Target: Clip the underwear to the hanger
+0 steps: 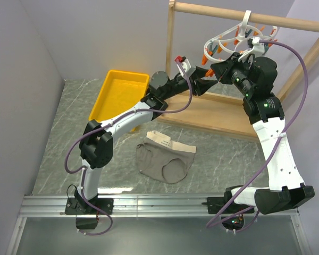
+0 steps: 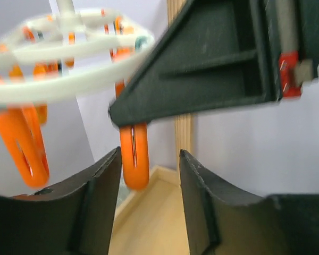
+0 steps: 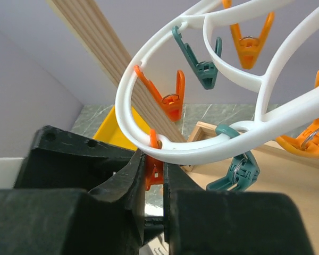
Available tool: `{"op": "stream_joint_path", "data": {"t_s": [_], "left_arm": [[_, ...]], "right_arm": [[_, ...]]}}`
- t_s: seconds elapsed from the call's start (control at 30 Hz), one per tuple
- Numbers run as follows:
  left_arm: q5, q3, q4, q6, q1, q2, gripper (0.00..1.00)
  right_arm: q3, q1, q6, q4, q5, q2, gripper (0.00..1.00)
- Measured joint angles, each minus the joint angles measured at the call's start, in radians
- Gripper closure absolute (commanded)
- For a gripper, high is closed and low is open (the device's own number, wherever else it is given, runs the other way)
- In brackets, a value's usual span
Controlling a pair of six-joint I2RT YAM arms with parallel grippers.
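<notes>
Right wrist view: the right gripper (image 3: 154,176) pinches an orange clothespin (image 3: 154,159) on the hanger (image 3: 125,103) rim. The left gripper (image 2: 150,159) gapes unloaded just beside it, while the underwear (image 1: 166,159) lies flat on the table (image 1: 58,154), well apart below, marble showing around its edges.

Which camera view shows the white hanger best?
The right wrist view: the hanger is close and sharp, its orange and teal pins clear. The top view shows it whole but small, hooked on the wooden rail. The left wrist view shows it blurred.
</notes>
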Motion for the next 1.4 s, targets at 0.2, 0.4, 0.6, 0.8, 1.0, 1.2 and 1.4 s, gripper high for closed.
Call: {"op": "stream_joint_path", "data": {"t_s": [0.2,0.4,0.6,0.8,1.0,1.2,1.4], "left_arm": [[0.005,-0.198,-0.056,-0.023,0.031,-0.104,0.36],[-0.061,-0.518,-0.213,-0.026,0.081,-0.401,0.33],[-0.188,-0.81,-0.406,-0.034,0.075,-0.721,0.32],[-0.397,-0.939,-0.637,-0.143,0.075,-0.768,0.31],[-0.542,-0.941,-0.771,-0.23,0.076,-0.65,0.32],[-0.594,-0.925,-0.827,-0.27,0.076,-0.501,0.3],[-0.605,-0.855,-0.856,-0.278,0.078,-0.351,0.31]], "right_arm": [[0.0,0.0,-0.004,0.001,-0.001,0.0,1.0],[0.0,0.0,-0.013,0.0,-0.002,0.0,1.0],[0.0,0.0,-0.019,-0.003,0.0,0.0,1.0],[0.0,0.0,-0.019,-0.006,0.002,0.0,1.0],[-0.003,0.0,-0.019,-0.006,0.003,-0.004,1.0],[-0.008,0.0,-0.018,-0.006,0.006,-0.012,1.0],[-0.023,-0.001,-0.018,0.002,0.012,-0.025,1.0]]}}
